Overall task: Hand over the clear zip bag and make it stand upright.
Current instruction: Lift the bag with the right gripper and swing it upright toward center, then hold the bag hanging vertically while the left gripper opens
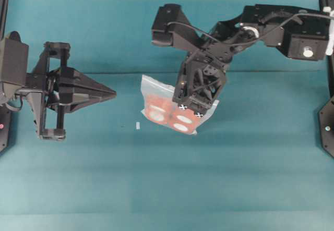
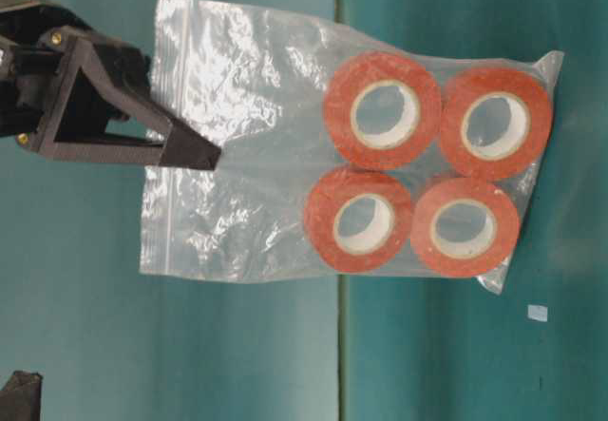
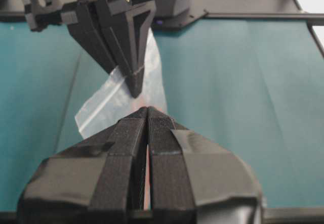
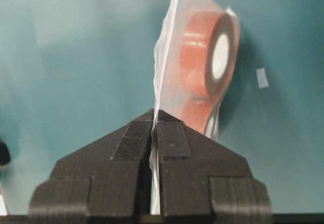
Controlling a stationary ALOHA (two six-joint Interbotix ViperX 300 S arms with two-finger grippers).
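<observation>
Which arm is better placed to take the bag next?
Left. The right tool is shut on the clear zip bag, holding it off the table, so it can't regrasp. The left tool is shut, holds nothing, and points toward the bag.

The desk [image 1: 235,179] is covered with a teal cloth that fills nearly the whole overhead frame, with faint horizontal creases across it, one near the top edge, one through the middle and one near the bottom. A small white scrap [image 1: 138,126] lies flat on the cloth a little left of centre. In the table-level view it sits at the lower right.
</observation>
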